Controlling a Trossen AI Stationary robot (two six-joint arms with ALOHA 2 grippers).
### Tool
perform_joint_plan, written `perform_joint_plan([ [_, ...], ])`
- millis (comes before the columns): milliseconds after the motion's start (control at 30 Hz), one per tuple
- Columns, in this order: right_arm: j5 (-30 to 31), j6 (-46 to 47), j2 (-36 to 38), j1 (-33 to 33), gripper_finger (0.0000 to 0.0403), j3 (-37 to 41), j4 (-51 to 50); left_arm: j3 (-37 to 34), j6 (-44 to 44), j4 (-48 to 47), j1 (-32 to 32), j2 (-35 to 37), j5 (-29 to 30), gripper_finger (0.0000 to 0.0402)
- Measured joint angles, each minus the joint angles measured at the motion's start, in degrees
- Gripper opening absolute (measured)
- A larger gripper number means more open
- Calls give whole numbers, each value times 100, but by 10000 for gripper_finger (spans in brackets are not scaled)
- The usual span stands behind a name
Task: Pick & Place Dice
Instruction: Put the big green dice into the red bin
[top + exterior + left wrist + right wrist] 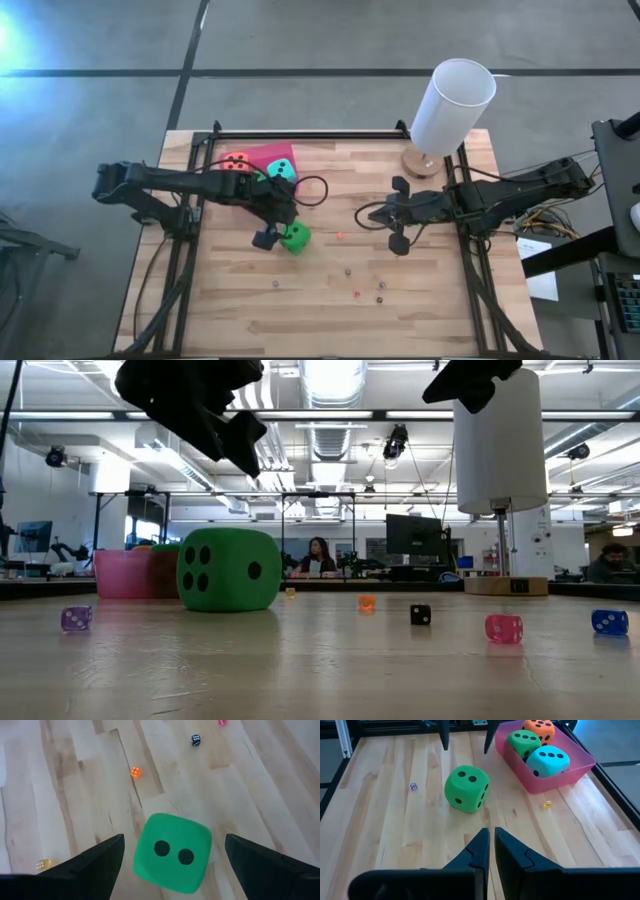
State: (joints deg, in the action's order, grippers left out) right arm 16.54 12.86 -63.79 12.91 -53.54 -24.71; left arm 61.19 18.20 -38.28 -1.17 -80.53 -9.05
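Right wrist view shows three dice (540, 747) already in the pink tray (580, 767), one green die (466, 789) left on the desk (395, 835) beneath the released left pincer (275, 232), right pincer (490, 851) clenched empty.

The wooden table (330, 300) carries a green die (295, 238), pink tray (275, 155), lamp base (422, 163) and tiny dice (349, 271).

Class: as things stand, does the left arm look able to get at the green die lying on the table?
Probably yes: the left hand hangs open just above the green die, with nothing between them.
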Motion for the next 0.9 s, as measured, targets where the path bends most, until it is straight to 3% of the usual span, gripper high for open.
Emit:
perform_joint_plan([
  [233, 1, 1, -2, 0, 27, 0, 9, -156, 36, 88, 7, -182, -472, 351],
  [900, 2, 5, -2, -2, 27, 0, 4, -145, -29, 97, 7, -313, -493, 354],
])
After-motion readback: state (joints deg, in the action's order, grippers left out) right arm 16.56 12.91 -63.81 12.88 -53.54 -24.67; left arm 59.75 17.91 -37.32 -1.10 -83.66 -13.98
